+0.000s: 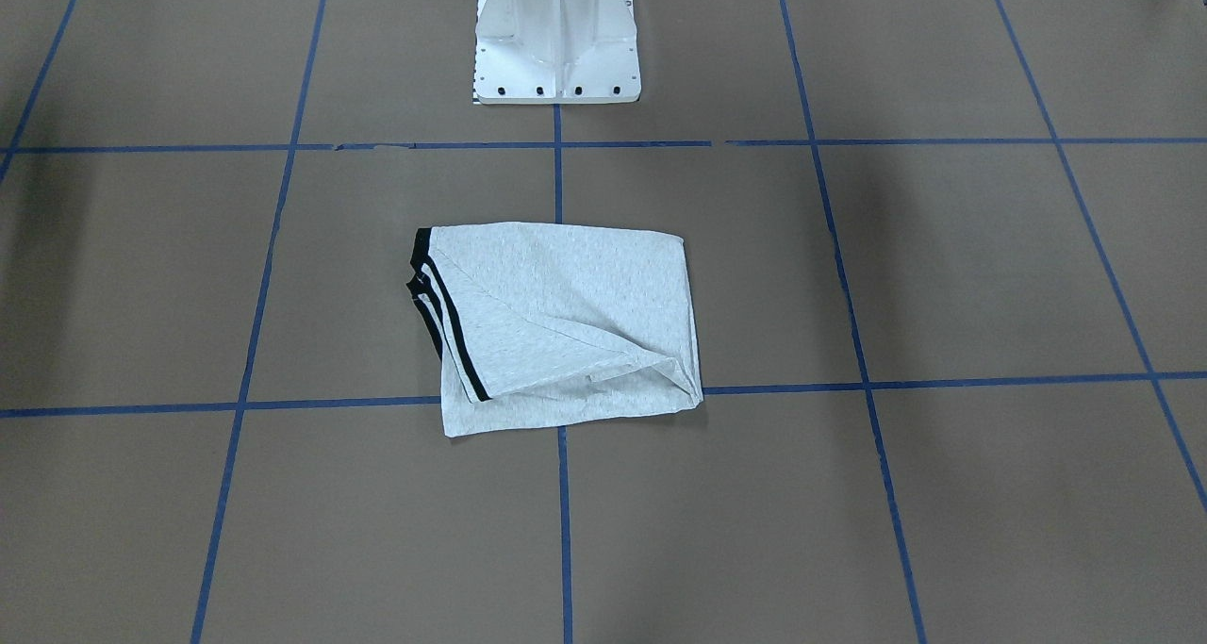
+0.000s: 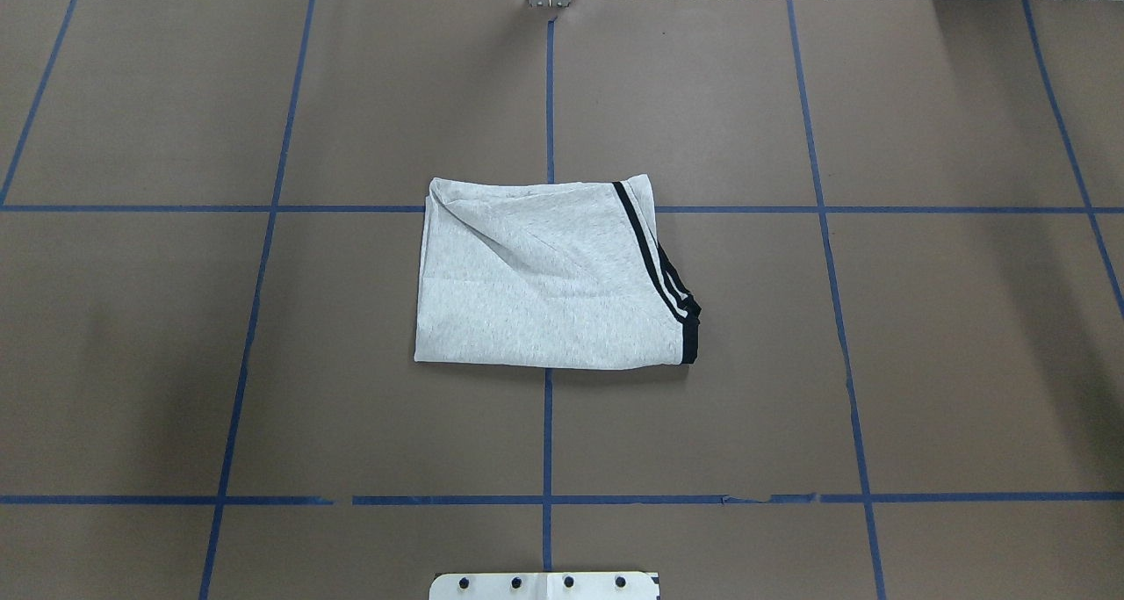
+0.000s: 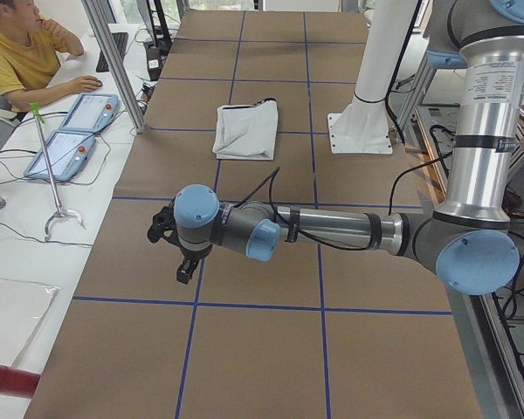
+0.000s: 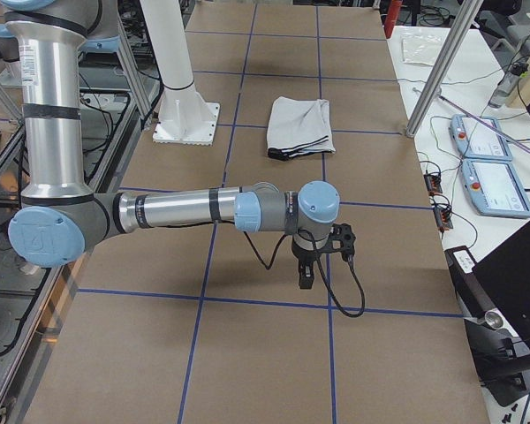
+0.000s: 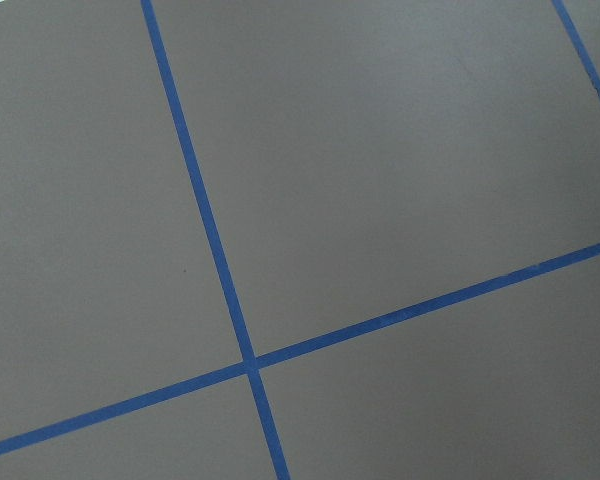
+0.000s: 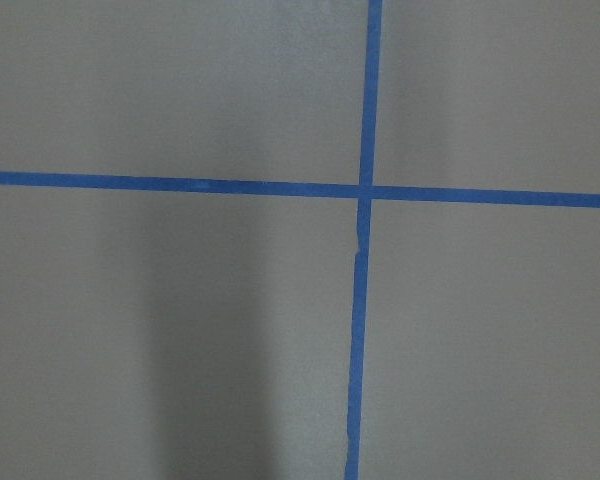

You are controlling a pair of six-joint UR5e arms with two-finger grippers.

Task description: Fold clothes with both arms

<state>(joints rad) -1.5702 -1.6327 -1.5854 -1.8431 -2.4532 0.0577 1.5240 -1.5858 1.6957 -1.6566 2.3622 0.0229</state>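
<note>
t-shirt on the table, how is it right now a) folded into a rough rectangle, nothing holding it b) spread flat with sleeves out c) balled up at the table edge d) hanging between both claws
a: the t-shirt lies folded in a rough rectangle, and the left arm and right arm are both well away from it.

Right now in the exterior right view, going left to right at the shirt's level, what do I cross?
White pedestal → T-shirt → metal post → teach pendants.
</note>
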